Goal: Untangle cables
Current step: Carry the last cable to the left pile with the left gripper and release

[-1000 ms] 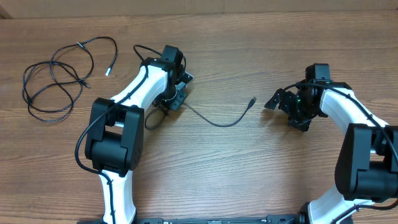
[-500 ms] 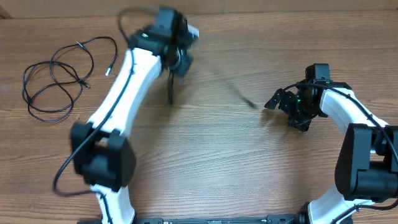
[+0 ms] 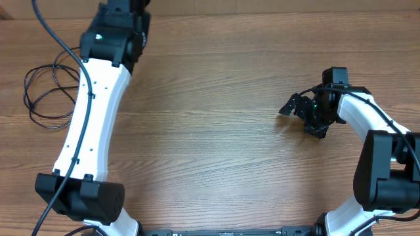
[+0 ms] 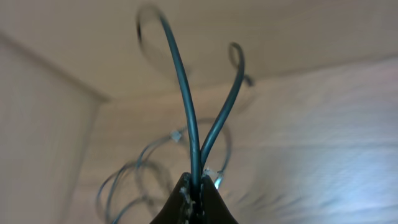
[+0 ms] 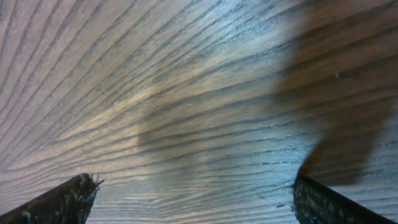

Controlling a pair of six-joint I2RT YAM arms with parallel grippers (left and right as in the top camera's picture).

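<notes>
Cables (image 3: pixel 46 88) lie in loose black loops on the far left of the wooden counter (image 3: pixel 216 144), partly hidden under the left arm (image 3: pixel 92 118), which reaches toward the far left corner. Its wrist view shows the left claw (image 4: pixel 198 200) pinched tight on a cable (image 4: pixel 185 93). Two dark lengths rise from the pinch and curl away overhead; whether they are one doubled cord or two cannot be told. Beyond them, blurred, more loops rest on the counter near the wall. From overhead this claw runs off the top edge. At the right side the right claw (image 3: pixel 300 118) sits low over bare wood, well apart from the cables. Its fingers (image 5: pixel 62 200) stand wide apart and hold nothing.
</notes>
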